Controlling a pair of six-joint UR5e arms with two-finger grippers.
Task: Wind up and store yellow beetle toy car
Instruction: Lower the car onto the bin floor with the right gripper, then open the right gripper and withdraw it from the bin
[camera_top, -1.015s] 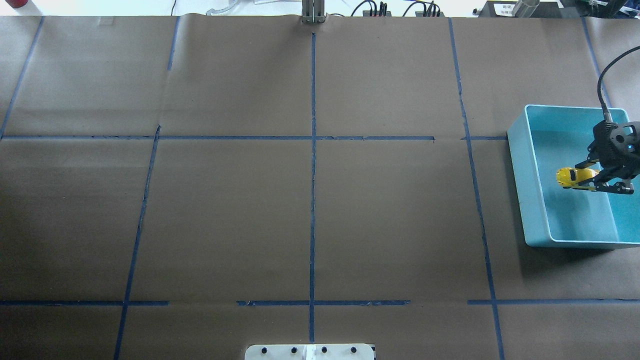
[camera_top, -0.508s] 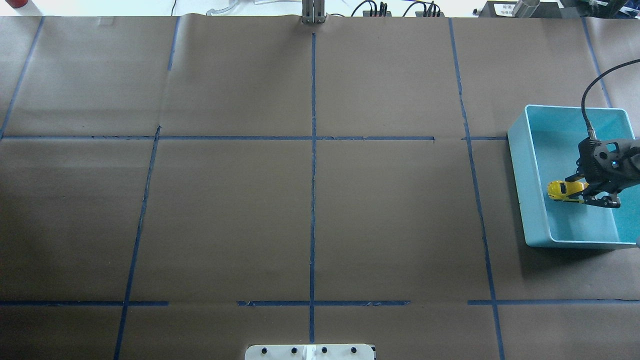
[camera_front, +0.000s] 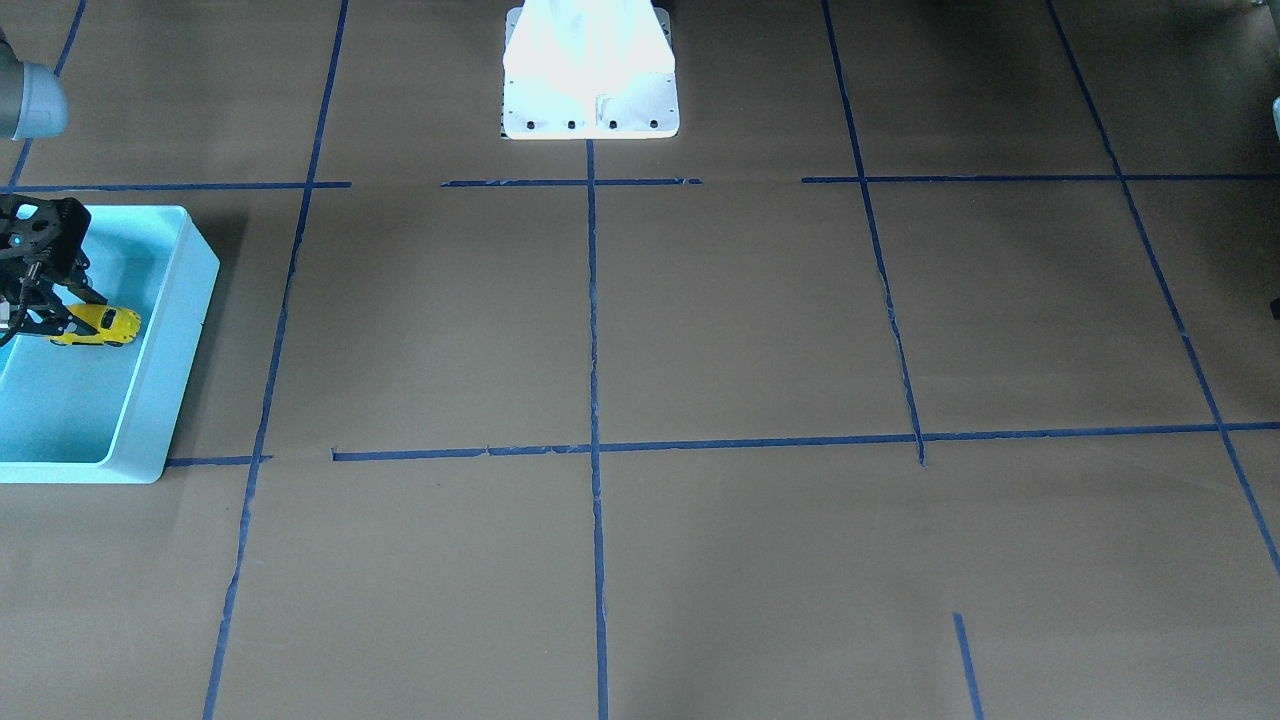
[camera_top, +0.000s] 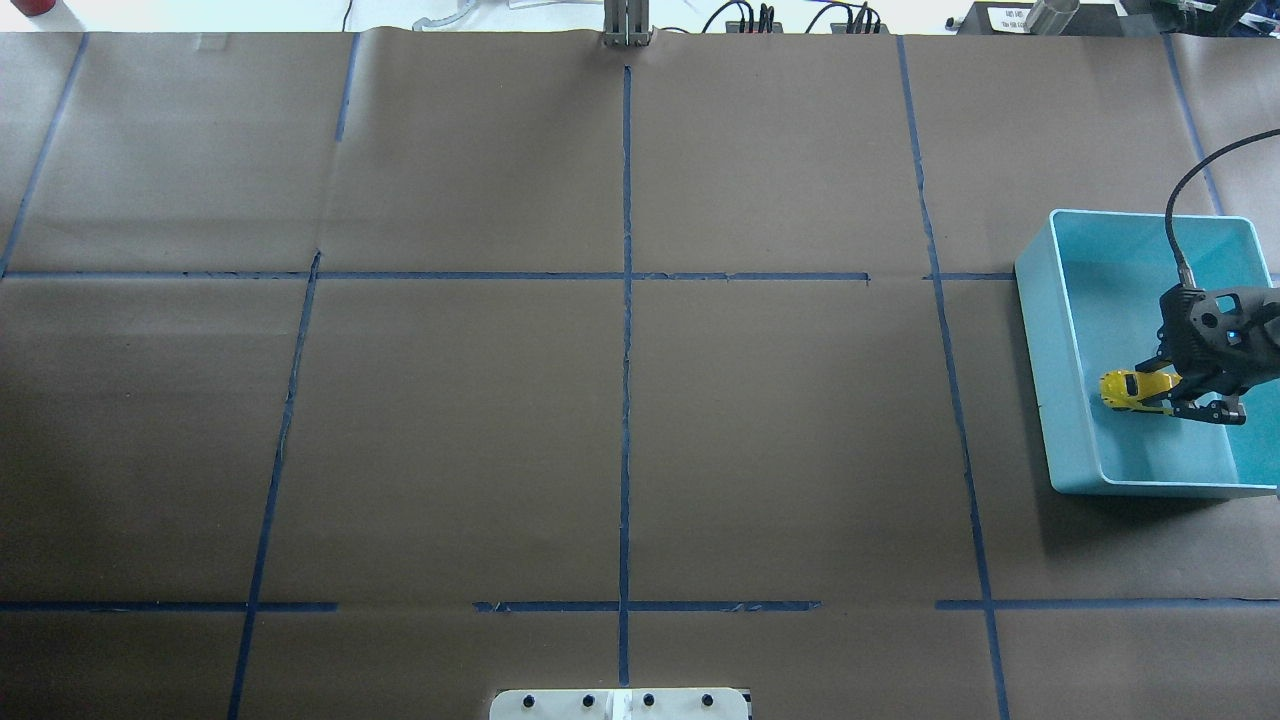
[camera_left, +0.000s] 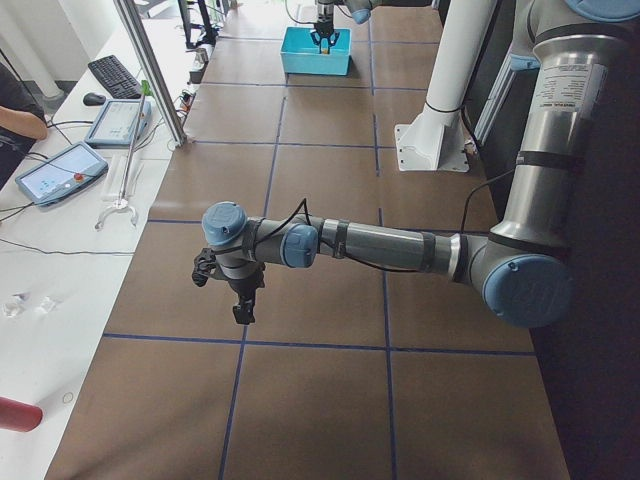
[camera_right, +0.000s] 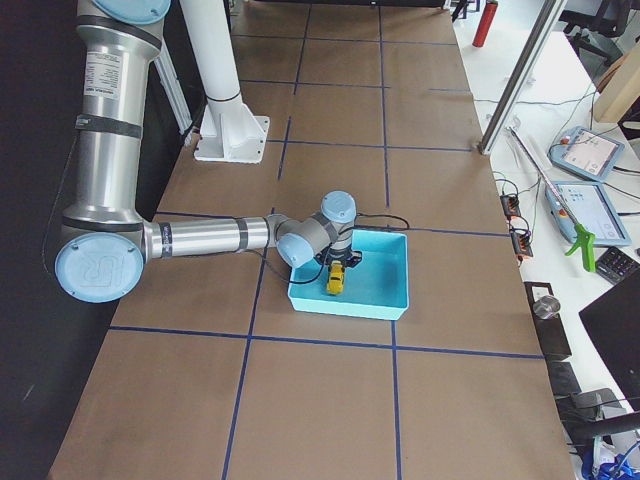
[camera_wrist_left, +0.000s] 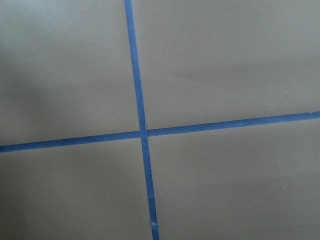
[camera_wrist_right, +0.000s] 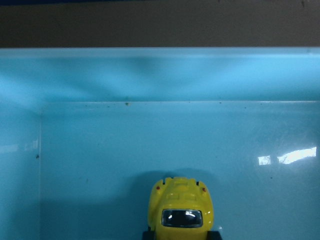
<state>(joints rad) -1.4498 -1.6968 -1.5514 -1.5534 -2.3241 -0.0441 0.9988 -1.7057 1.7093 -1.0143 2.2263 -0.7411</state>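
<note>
The yellow beetle toy car (camera_top: 1122, 390) is inside the light blue bin (camera_top: 1036, 330), low over its floor near the wall that faces the table's middle. My right gripper (camera_top: 1168, 389) is shut on the car's end, with a finger on each side. The front-facing view shows the car (camera_front: 100, 325) sticking out of the gripper (camera_front: 62, 320). The right wrist view shows the car (camera_wrist_right: 181, 210) against the bin's floor (camera_wrist_right: 100, 165). I cannot tell whether its wheels touch the floor. My left gripper (camera_left: 243, 312) hangs over bare table far from the bin; I cannot tell whether it is open or shut.
The bin stands on the table on my right side (camera_right: 350, 306). Brown paper with blue tape lines (camera_top: 626, 300) covers the table. The white robot base (camera_front: 590, 70) is at the near middle edge. Tablets and cables lie beyond the far edge (camera_left: 60, 170).
My right gripper has carried the car toward me and a little toward the bin's inner wall, lower into the bin. The car stays in its grip.
</note>
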